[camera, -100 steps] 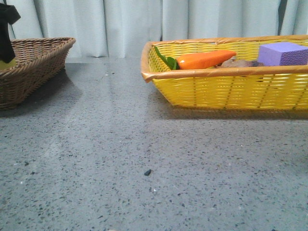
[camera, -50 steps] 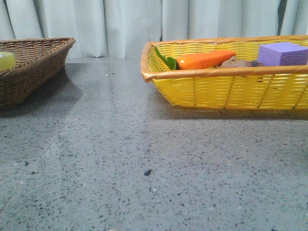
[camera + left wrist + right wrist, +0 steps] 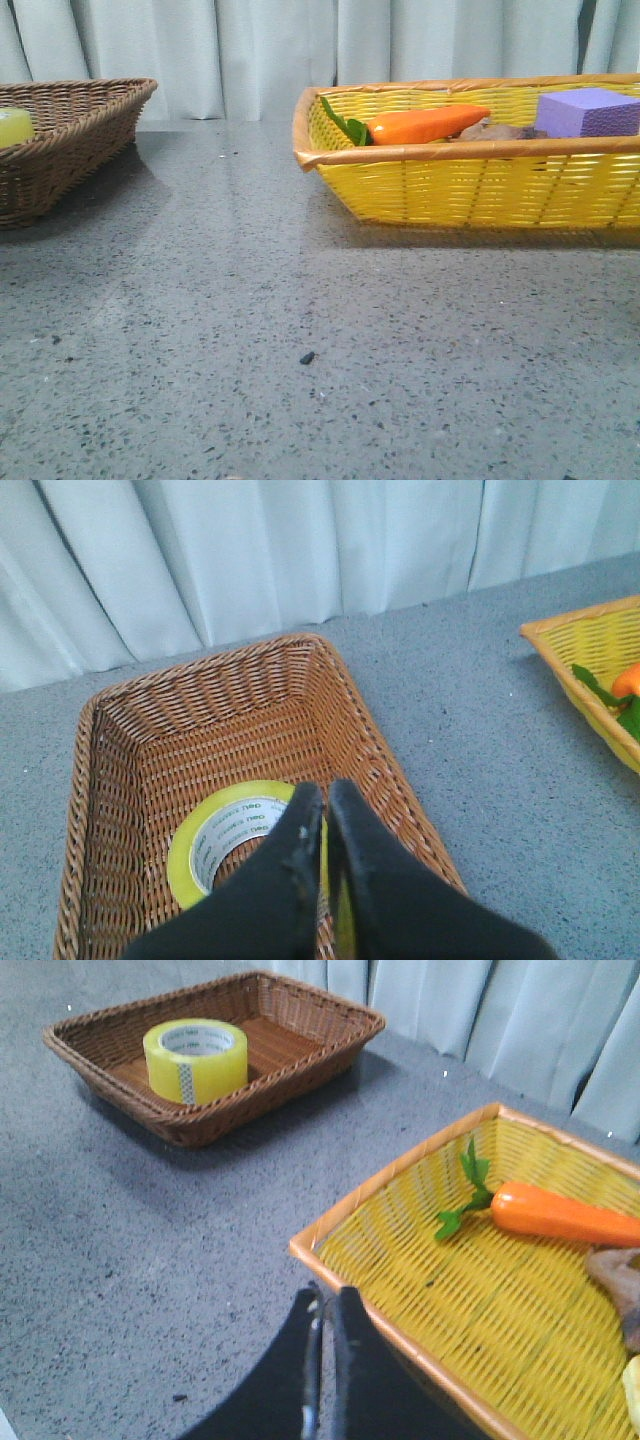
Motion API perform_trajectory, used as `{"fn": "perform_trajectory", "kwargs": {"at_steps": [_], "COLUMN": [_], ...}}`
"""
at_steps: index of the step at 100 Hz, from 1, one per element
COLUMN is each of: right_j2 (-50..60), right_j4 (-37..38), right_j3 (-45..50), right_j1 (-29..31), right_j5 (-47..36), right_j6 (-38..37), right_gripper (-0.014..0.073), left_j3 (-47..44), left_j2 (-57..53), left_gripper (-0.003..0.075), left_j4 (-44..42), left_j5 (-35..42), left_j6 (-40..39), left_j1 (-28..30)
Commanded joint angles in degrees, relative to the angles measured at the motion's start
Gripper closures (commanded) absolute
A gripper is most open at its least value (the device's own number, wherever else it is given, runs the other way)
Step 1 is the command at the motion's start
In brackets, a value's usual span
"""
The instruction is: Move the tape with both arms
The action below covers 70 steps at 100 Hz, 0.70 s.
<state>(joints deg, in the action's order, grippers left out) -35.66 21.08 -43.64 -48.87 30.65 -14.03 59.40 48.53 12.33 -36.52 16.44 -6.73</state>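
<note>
Left claw [image 3: 322, 795] pressed together, empty, above tape [image 3: 232, 830] lying flat in brown basket [image 3: 150, 730].

Left tool [image 3: 323, 810] gone from the front view's upper left corner where it hung a second ago, tape [image 3: 14, 127] now unobscured inside the brown basket [image 3: 80, 130], basket's shadow on the table lighter

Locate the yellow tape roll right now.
The translucent yellow tape roll lies flat inside the brown wicker basket at the table's left, below the left gripper; nothing holds it.
</note>
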Motion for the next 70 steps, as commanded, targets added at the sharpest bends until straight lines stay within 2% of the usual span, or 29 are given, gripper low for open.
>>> {"fn": "perform_trajectory", "kwargs": {"at_steps": [1,18,42,70], "right_j2": [2.3,7.4,15.7,27.1], "right_j4": [2.8,9.6,24.7,28.9], "right_j3": [-0.7,2.1,9.1,18.9], "right_j1": [0.4,0.4,0.4,0.4], "right_j5": [-5.1,-4.7,1.2,3.9], "right_j6": [-0.1,-6.0,-19.0,-20.5], "right_gripper": [0.0659,0.0659,0.0659,0.0659], "left_j3": [-3.7,-14.5,-28.4,-38.2], "left_j2": [-4.5,-13.5,-25.1,-36.6], "left_gripper": [0.0741,0.0741,0.0741,0.0741], "left_j4": [2.1,4.3,7.2,10.6], "left_j5": [7.8,12.7,18.6,20.4], "left_j6": [-0.1,-0.1,-0.1,-0.1], "left_j1": [0.0,0.0,0.0,0.0]}}
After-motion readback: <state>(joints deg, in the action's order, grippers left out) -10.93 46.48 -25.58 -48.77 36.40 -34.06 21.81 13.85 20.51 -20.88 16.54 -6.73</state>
